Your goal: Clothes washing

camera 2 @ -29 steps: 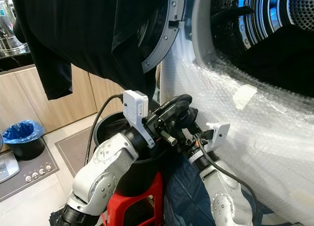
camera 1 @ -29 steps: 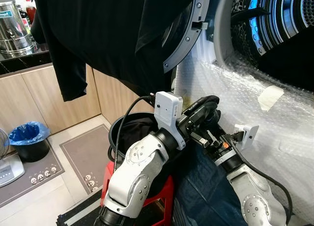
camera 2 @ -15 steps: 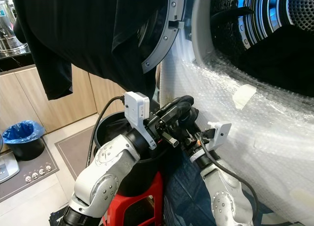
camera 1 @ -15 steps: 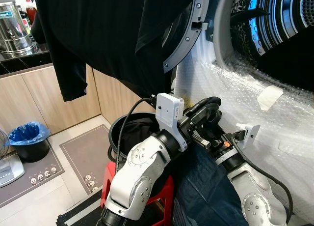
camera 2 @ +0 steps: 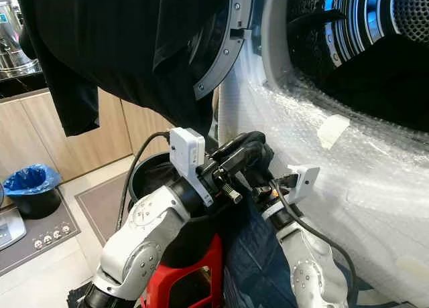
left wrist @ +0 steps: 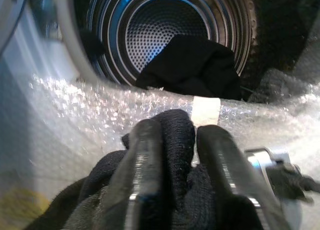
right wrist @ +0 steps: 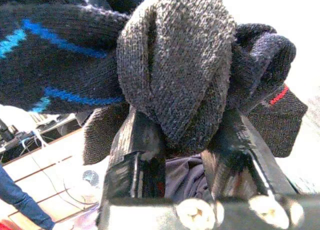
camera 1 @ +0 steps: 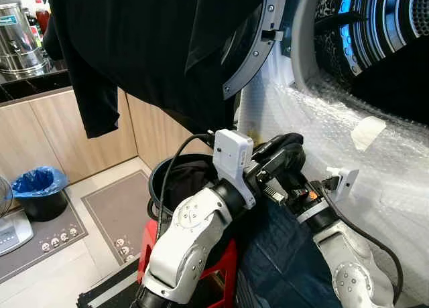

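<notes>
Both hands, left hand (left wrist: 172,140) and right hand (right wrist: 185,135), clench dark knitwear (camera 1: 287,147) beside bubble-wrapped washer (camera 1: 375,120).

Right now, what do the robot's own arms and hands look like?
Both arms are silver, rounded metal segments joined at round joints with black screws. The left hand and right hand each have two long black fingers. A white box camera sits on the left wrist, a smaller white mount on the right, each trailing a black cable.

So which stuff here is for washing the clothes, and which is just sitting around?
For the washing: dark knitted socks, held by left gripper and right gripper; washer drum; black laundry bucket; hanging black shirt.

Just sitting around: blue-lined bin; steel urn; floor mat.
</notes>
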Available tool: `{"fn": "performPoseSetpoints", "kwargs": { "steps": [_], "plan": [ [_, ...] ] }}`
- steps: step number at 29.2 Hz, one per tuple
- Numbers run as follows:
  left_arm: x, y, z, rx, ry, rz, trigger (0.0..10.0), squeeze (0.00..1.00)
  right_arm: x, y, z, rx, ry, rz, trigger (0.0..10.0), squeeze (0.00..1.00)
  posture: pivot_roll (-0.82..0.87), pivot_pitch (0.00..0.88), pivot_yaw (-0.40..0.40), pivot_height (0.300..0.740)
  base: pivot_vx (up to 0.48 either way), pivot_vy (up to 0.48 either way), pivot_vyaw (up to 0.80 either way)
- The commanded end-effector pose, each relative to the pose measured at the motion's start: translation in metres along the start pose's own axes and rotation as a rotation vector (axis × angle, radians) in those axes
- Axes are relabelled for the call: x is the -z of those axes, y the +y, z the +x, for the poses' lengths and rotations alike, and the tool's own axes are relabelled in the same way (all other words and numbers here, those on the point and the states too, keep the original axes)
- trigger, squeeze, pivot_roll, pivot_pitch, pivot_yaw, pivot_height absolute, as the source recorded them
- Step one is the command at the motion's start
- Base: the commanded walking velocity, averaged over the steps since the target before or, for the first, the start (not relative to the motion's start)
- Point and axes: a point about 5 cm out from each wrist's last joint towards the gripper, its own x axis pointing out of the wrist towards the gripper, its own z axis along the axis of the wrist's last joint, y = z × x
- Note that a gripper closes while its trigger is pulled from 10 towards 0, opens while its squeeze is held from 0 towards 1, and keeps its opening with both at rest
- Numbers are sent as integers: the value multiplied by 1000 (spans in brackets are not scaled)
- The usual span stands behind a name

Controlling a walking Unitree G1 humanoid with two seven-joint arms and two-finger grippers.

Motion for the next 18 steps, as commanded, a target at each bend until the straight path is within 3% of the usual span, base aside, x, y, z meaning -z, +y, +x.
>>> {"fn": "performPoseSetpoints", "kwargs": {
  "steps": [1,6,13,18],
  "plan": [
    [-7,-8,-1,49,-26,96,10000,1000,-7,-3,2,-13,-13,-13,0,0,14,0,-65,740,0,0,0],
    [-7,-9,-8,61,-4,200,10000,1000,-11,-6,3,-53,-3,-42,0,0,19,0,-65,740,0,0,0],
    [-7,-8,-21,51,20,237,10000,1000,-19,-7,0,-149,39,-73,0,0,26,0,-63,740,0,0,0],
    [-8,-4,-37,73,63,291,10000,1000,-29,-8,-4,-281,126,-122,0,0,29,0,-61,740,0,0,0]
  ]
}}
